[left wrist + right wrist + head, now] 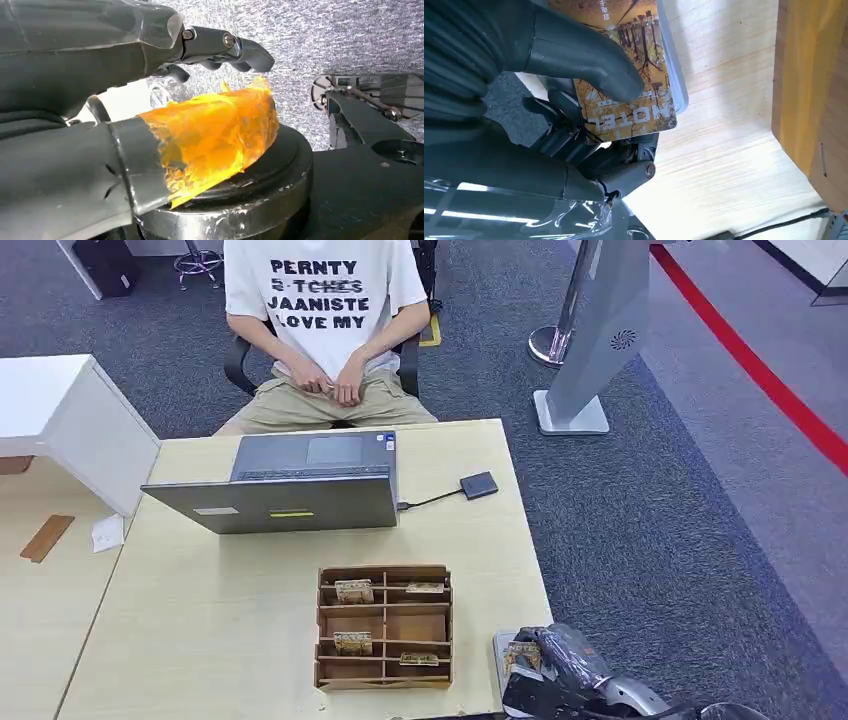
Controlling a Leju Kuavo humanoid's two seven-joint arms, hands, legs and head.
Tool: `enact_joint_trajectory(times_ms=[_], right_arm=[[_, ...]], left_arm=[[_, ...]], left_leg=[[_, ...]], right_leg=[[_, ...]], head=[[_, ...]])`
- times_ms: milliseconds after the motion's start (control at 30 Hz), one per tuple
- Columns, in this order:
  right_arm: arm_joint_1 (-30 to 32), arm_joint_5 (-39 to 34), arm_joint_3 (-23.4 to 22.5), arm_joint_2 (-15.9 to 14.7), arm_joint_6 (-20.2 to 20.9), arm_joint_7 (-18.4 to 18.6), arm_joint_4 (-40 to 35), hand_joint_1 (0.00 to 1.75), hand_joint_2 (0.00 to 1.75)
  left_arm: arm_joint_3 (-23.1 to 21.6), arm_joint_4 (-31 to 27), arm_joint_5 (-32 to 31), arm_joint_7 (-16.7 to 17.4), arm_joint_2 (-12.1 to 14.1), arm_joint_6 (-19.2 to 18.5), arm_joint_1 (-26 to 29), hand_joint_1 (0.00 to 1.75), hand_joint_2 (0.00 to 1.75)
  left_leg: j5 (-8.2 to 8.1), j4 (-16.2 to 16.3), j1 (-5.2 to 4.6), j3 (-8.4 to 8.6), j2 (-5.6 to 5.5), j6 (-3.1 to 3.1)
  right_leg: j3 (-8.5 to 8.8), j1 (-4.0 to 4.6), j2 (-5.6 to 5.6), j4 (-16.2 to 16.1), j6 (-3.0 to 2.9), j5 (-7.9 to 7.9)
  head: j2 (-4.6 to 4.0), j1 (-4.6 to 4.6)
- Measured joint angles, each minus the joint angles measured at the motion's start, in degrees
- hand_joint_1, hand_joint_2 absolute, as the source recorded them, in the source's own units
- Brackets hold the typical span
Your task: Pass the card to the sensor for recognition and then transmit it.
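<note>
Golden card (626,90) pinched by right robot hand (574,100).

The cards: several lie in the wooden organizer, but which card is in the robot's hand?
The card printed HOTEL, pinched by the right hand at the table's near right corner. The others lie in the organizer.

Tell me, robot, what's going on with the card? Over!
Right hand grips the card over the grey sensor pad at the table edge. Left hand empty. Nothing blocking.

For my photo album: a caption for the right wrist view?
The right hand holds a hotel card over the wooden table.
</note>
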Motion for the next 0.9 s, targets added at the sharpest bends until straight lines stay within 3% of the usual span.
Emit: enact_joint_trajectory(times_ms=[900], right_arm=[[0.01,0.24,0.24,0.0,-0.28,0.37,0.02,1.75,1.75]], left_arm=[[0.0,0.0,0.02,-0.28,0.0,0.31,0.0,0.0,0.0]], left_leg=[[0.0,0.0,0.0,0.01,0.0,0.0]], right_leg=[[0.01,0.0,0.0,0.0,0.0,0.0]], head=[[0.0,0.0]])
